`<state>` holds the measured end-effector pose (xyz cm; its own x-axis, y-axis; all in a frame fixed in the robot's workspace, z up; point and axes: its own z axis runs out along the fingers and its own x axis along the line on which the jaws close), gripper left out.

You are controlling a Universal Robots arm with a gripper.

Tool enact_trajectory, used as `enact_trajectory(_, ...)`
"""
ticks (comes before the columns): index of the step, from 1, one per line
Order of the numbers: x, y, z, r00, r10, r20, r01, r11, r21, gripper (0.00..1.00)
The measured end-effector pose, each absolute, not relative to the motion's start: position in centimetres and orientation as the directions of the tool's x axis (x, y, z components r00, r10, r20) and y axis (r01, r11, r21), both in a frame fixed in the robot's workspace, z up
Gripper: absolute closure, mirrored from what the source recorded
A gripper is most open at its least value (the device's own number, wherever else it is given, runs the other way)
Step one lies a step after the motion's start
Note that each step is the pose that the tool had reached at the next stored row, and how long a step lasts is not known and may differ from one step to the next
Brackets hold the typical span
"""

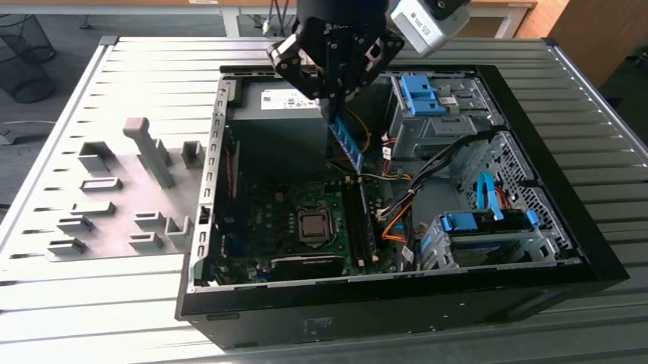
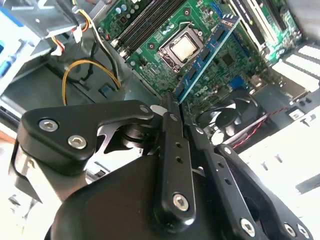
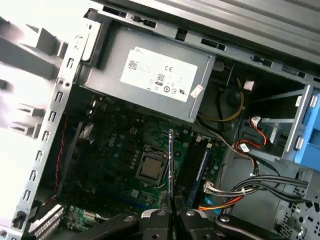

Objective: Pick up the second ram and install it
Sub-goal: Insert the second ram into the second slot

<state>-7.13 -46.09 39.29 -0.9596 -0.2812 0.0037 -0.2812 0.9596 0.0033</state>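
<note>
The second ram point(image 1: 345, 142) in pincer point(image 1: 331, 114) (above motherboard point(image 1: 273, 216))

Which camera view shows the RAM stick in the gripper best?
The second wrist view: the RAM stick shows its flat face and chips. The exterior view shows it slanting below the gripper; the first wrist view shows its thin edge.

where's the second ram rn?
The second ram is clamped in the jaws of the gripper, hanging over the motherboard inside the case; in the first wrist view it shows between CPU socket and memory slots.
</note>
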Motion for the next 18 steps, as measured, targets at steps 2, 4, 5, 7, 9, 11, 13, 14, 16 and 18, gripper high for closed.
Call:
enact_trajectory(2, -7.13, -46.09, 39.22, -0.969, -0.247, 0.004, -0.247, 0.969, 0.003, 0.86)
enact_trajectory(4, -7.13, -46.09, 39.15, -0.977, -0.213, 0.004, -0.213, 0.977, 0.002, 0.86)
enact_trajectory(5, -7.13, -46.09, 39.11, -0.981, -0.195, 0.004, -0.195, 0.981, 0.002, 0.86)
enact_trajectory(7, -7.13, -46.09, 39.02, -0.987, -0.160, 0.004, -0.160, 0.987, 0.002, 0.86)
enact_trajectory(9, -7.13, -46.09, 38.94, -0.992, -0.123, 0.004, -0.123, 0.992, 0.002, 0.86)
enact_trajectory(11, -7.13, -46.09, 38.85, -0.996, -0.087, 0.004, -0.087, 0.996, 0.002, 0.86)
enact_trajectory(13, -7.13, -46.09, 38.77, -0.999, -0.051, 0.004, -0.051, 0.999, 0.002, 0.86)
enact_trajectory(14, -7.13, -46.09, 38.73, -0.999, -0.034, 0.004, -0.034, 0.999, 0.002, 0.86)
enact_trajectory(16, -7.13, -46.09, 38.65, -1.000, -0.004, 0.004, -0.004, 1.000, 0.002, 0.86)
enact_trajectory(18, -7.13, -46.09, 38.65, -1.000, 0.002, 0.004, 0.002, 1.000, 0.002, 0.86)
